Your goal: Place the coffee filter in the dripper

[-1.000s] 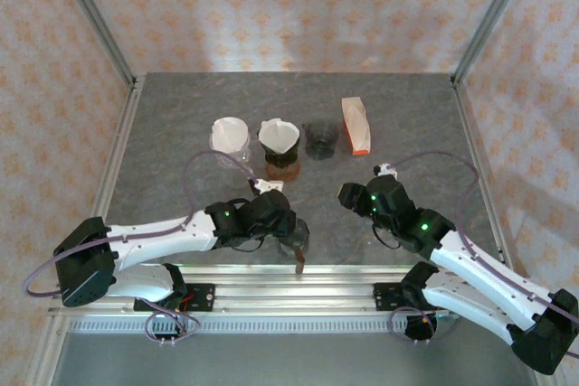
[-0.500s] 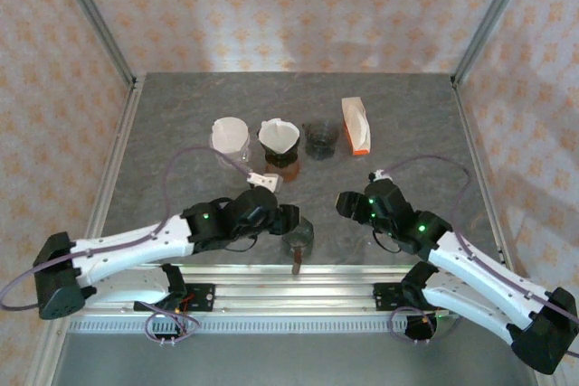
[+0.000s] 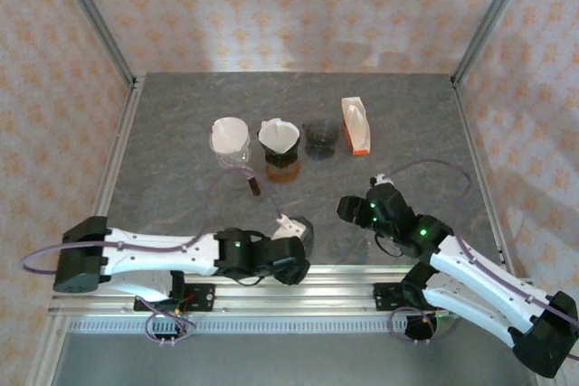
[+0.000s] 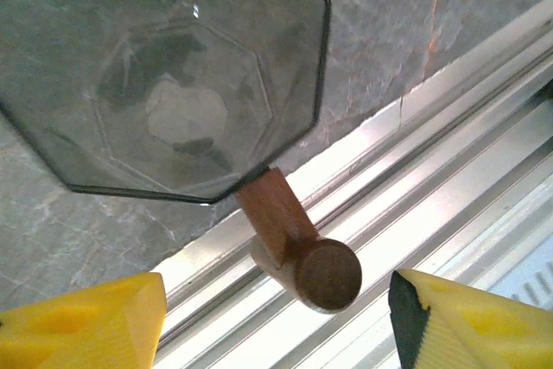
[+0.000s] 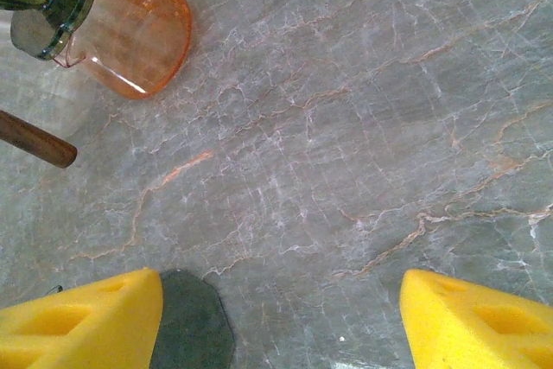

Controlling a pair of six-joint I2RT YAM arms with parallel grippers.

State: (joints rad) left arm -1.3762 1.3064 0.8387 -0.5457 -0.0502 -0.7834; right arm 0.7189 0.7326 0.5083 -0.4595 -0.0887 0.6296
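Your coffee filter (image 3: 279,136), as I read it, stood upright and mouth-up in the far row, a white paper cone seated over the amber glass (image 3: 282,167). A second filter (image 3: 230,134) stood just beside it to the left, in a clear holder. The pictures could not tell me which of the two you meant to use.

The smoky dripper (image 4: 164,66) sat well apart from both, at the near edge of the table (image 3: 181,187). It was empty, with the stone showing through its bottom. Its wooden handle (image 4: 289,235) ran from the bowl out over the rail (image 4: 467,153), so its long axis pointed toward the arm bases.

Your left gripper (image 4: 276,298) hung by that handle with its fingers spread wide, one on each side, touching nothing. Your right gripper (image 5: 281,300) was also spread wide and empty, above bare stone.

The filters lay ahead of both claws, across the table. From the right one the amber glass sat ahead and to its left, and I judged that arm slightly the nearer.
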